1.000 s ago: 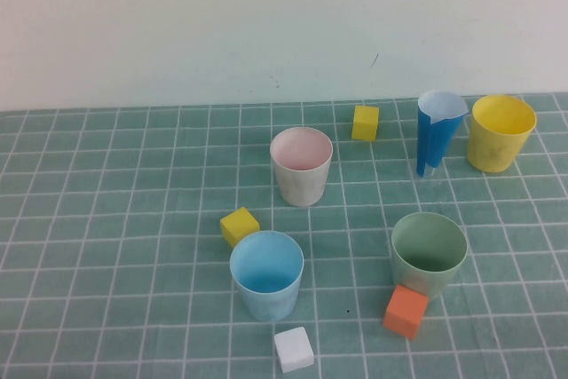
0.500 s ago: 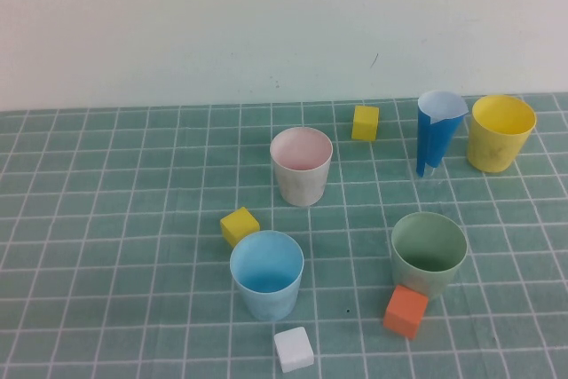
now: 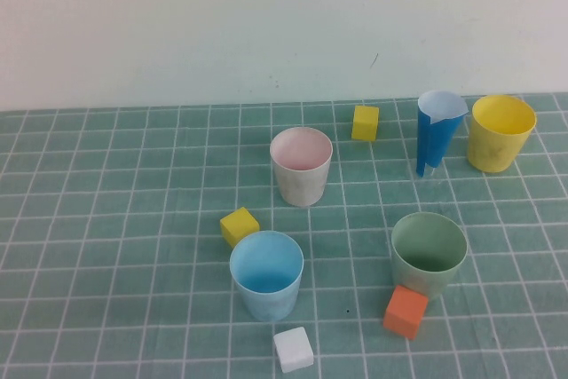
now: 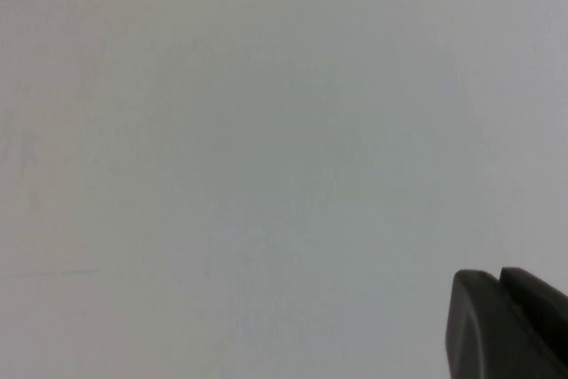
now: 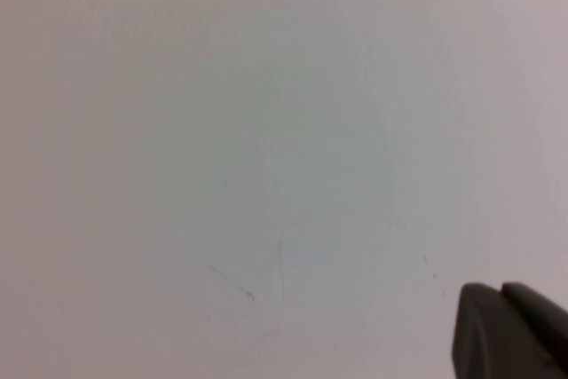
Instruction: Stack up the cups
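Observation:
Five cups stand apart and upright on the green gridded mat in the high view: the pink cup (image 3: 301,166) in the middle, the light blue cup (image 3: 266,274) near the front, the green cup (image 3: 429,253) at the front right, the dark-blue cone cup and the yellow cup (image 3: 501,132) at the back right. Neither arm shows in the high view. My left gripper (image 4: 498,280) is shut, holds nothing and faces a blank pale wall. My right gripper (image 5: 500,291) is likewise shut and empty before the wall.
The tall dark-blue cone cup (image 3: 437,132) stands just left of the yellow cup. Small cubes lie around: yellow (image 3: 365,122) at the back, yellow (image 3: 240,225) by the blue cup, orange (image 3: 406,311) touching the green cup's base, white (image 3: 293,349) at the front edge.

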Robot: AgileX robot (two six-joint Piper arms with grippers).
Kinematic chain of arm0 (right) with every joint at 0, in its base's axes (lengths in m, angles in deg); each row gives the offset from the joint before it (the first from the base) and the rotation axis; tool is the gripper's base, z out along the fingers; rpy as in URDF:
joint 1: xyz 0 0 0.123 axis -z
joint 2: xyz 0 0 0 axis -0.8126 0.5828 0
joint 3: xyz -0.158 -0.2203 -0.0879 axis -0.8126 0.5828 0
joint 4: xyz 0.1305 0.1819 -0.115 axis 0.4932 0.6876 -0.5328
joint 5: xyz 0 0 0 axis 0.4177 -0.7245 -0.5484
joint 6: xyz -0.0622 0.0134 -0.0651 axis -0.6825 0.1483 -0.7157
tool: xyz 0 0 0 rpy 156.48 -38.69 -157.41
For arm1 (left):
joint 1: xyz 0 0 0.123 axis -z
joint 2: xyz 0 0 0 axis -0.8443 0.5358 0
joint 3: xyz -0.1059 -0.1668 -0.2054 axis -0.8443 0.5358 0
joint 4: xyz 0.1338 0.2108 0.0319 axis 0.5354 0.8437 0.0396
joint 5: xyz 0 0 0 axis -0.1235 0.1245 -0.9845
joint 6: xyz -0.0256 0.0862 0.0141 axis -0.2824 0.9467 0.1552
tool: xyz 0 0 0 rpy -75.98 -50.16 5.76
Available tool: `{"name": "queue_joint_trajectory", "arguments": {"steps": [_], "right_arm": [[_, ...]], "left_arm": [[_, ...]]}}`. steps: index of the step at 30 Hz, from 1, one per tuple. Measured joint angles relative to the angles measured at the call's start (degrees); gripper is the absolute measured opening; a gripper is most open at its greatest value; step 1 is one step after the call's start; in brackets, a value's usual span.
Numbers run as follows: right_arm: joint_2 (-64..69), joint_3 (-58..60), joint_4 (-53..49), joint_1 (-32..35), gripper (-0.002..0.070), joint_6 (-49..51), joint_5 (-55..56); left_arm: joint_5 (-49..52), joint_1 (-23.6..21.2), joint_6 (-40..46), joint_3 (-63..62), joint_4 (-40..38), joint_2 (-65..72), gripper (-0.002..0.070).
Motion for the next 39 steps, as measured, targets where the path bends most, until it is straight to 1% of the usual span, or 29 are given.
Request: {"name": "queue_joint_trajectory", "arguments": {"steps": [5, 8, 11, 15, 18, 22, 26, 30, 34, 37, 39], "right_arm": [[0.00, 0.00, 0.00, 0.00, -0.0003, -2.95, 3.77], [0.00, -0.14, -0.33, 0.00, -0.0003, -4.64, 1.86], [0.00, -3.35, -4.49, 0.00, -0.0003, -5.62, -5.76], [0.00, -11.28, -14.29, 0.00, -0.0003, -5.95, -16.97], [0.72, -16.63, -17.79, 0.00, -0.0003, -6.60, -25.62], [4.64, -21.93, -18.58, 0.00, -0.0003, -10.68, -37.12], [10.56, -24.15, -13.87, 0.00, -0.0003, -19.92, -47.82], [17.52, -24.40, -4.10, 0.00, -0.0003, -31.24, -54.02], [22.29, -24.40, 2.47, 0.00, -0.0003, -39.89, -55.09], [24.33, -24.40, 5.00, 0.00, -0.0003, -42.64, -55.09], [24.60, -24.40, 6.24, 0.00, -0.0003, -43.97, -54.87]], "left_arm": [[0.60, 0.00, 0.66, 0.00, -1.03, 0.00, -0.0003], [5.21, 0.00, 0.75, -0.99, -1.94, 0.00, -0.0003], [14.17, 0.00, 0.75, -5.52, -3.18, 0.00, -0.0003], [25.69, 0.00, 0.78, -14.83, -4.09, 1.19, -0.0003], [30.06, 0.00, 0.78, -19.68, -4.09, 4.48, -0.0003], [39.49, 0.00, 0.78, -25.87, -3.97, 11.91, -0.0003], [49.10, 0.00, 1.58, -31.51, -4.83, 21.43, -0.0003], [56.81, 0.53, 7.30, -36.95, -11.59, 31.57, -0.0003], [62.15, 1.69, 16.33, -41.36, -22.06, 41.63, -0.0003], [63.10, 2.09, 24.28, -43.91, -30.13, 48.75, 0.0005], [64.05, 2.19, 29.67, -45.59, -34.19, 52.58, 0.0025]]}}
